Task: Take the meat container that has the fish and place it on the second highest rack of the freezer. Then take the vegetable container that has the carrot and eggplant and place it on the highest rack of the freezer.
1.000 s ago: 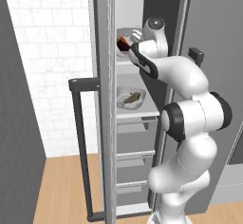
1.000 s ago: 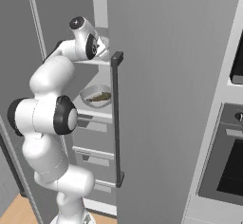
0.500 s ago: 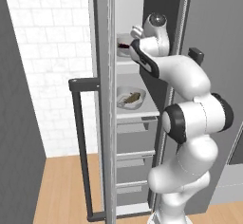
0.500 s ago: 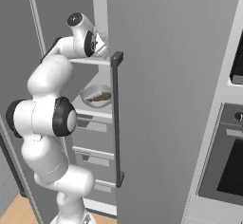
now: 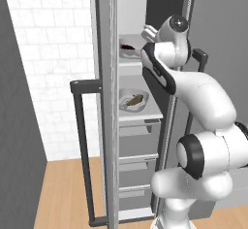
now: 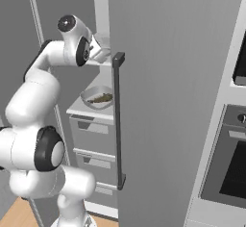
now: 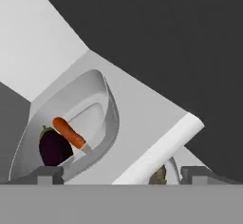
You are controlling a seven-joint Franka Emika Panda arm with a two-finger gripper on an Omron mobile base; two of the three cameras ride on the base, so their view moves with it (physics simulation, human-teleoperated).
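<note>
The vegetable container (image 7: 90, 118), a pale tub, rests on the highest rack (image 7: 142, 118) of the freezer (image 5: 109, 126), with the orange carrot (image 7: 69, 132) and the dark eggplant (image 7: 53, 147) inside. My gripper (image 7: 123, 176) is open just in front of the tub, both fingertips (image 7: 47, 173) clear of it. From the left base the tub (image 5: 129, 50) sits left of my gripper (image 5: 146, 34). One shelf down, the meat container (image 5: 132, 101) holds the fish (image 5: 136, 99); the same tub (image 6: 97, 97) shows from the right base, below my gripper (image 6: 102, 53).
The freezer door (image 6: 163, 101) stands open on the right with its long dark bar handle (image 6: 117, 120). Another dark handle (image 5: 81, 140) stands left of the opening. Grey drawers (image 5: 138, 140) stack under the shelves. An oven column (image 6: 230, 163) is at the far right.
The gripper has gone from shut to open, letting go of the vegetable container on the top shelf. The hand has drawn back slightly and risen.
</note>
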